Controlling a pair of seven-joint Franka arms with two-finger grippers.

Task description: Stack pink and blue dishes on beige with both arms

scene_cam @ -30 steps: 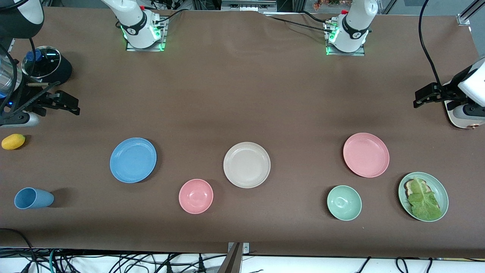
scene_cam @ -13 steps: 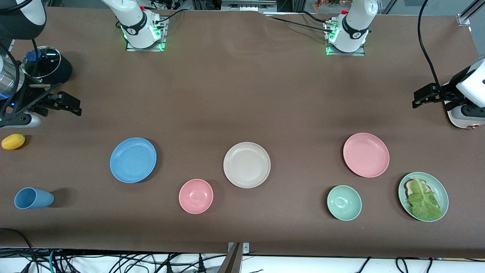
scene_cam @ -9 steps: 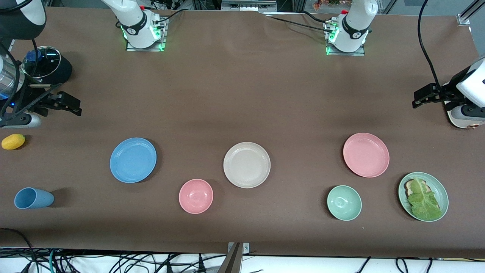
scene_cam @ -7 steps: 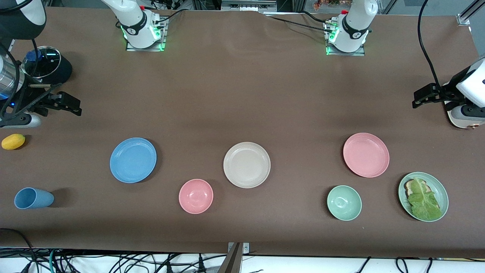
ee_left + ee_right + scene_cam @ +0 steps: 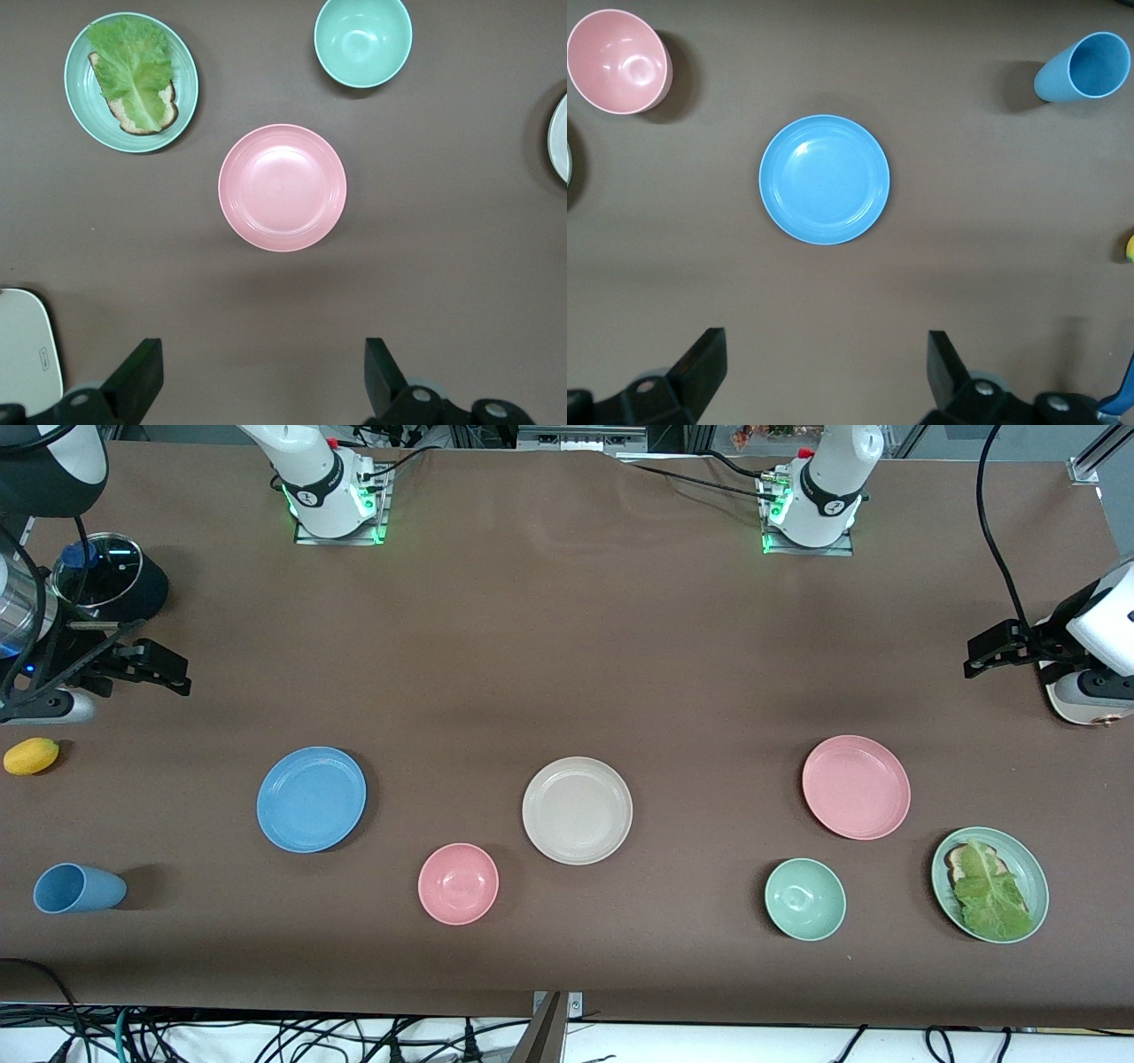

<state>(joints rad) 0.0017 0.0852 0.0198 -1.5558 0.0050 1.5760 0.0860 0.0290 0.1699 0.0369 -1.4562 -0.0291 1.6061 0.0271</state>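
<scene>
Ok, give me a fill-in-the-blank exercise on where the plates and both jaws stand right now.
1. The beige plate lies between the blue plate and the ____ plate.
2. The pale green plate holds bread and ____.
3. The blue cup lies on its ____.
4. The left gripper and the right gripper both show their jaws ____.

Missing words: pink; lettuce; side; open

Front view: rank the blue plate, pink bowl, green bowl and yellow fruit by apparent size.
1. blue plate, clearly widest.
2. pink bowl and green bowl: they look alike, so no ranking between them.
3. yellow fruit, smallest.
</scene>
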